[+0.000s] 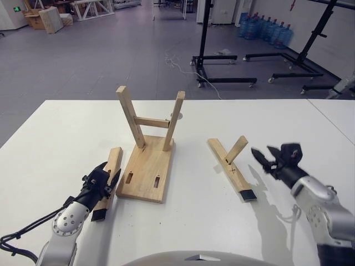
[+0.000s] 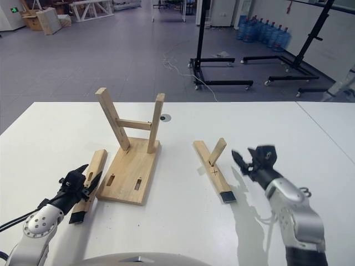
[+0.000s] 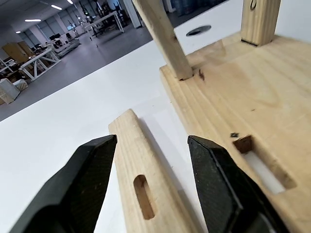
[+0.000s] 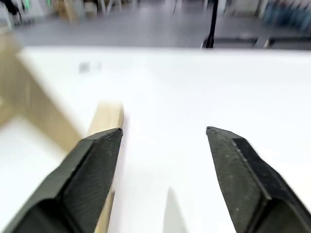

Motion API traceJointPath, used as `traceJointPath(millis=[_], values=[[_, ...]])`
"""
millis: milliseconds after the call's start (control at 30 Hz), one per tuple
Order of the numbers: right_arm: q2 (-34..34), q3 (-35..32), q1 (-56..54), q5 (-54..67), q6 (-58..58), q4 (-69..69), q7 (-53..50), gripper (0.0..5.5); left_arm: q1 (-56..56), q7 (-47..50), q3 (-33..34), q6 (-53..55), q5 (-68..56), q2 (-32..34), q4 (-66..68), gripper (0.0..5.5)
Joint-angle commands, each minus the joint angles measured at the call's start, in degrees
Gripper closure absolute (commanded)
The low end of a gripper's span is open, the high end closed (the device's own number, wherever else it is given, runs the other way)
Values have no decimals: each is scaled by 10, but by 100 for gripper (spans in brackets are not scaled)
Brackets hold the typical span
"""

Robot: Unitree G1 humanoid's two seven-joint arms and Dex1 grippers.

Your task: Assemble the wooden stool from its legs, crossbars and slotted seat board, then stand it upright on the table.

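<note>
My white bench (image 1: 44,138) fronts a grey hall floor (image 1: 100,55). I note black wheeled stands (image 1: 224,80) and blue water jugs (image 1: 265,26) beyond.

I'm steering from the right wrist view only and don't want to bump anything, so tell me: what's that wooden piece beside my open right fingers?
Observer: A loose leg lying flat, with a crossbar plugged into it at an angle. The right gripper is on its right, apart from it.
Operator: How far along is the stool?
Observer: The seat board lies flat with two legs standing in it, joined by a second crossbar. Its two near slots are empty.
Operator: And the left arm?
Observer: The left gripper is open, its fingers straddling a bare leg left of the board.
</note>
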Motion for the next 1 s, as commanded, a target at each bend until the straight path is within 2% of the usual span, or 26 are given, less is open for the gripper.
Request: traceJointPath(millis=[33,200,400,533,900,1000], values=[[-7,9,9,37,72,-72,0,166,12,13,-6,17,4,-12,-26,283],[-14,57,4,8,123,-105,-27,161,10,14,-10,34,3,-15,-39,283],[-9,145,-11,-53,178,-93,-66,161,-1,4,-12,45,0,-9,-38,283],[10,168,-24,-69,218,-80,-86,161,-10,-3,-15,48,1,-5,-32,283],[25,167,-36,-89,244,-77,-93,338,-36,-7,-14,43,5,-2,-16,283],[37,167,-41,-94,236,-71,-95,345,-49,-8,-10,41,0,-2,-11,283]])
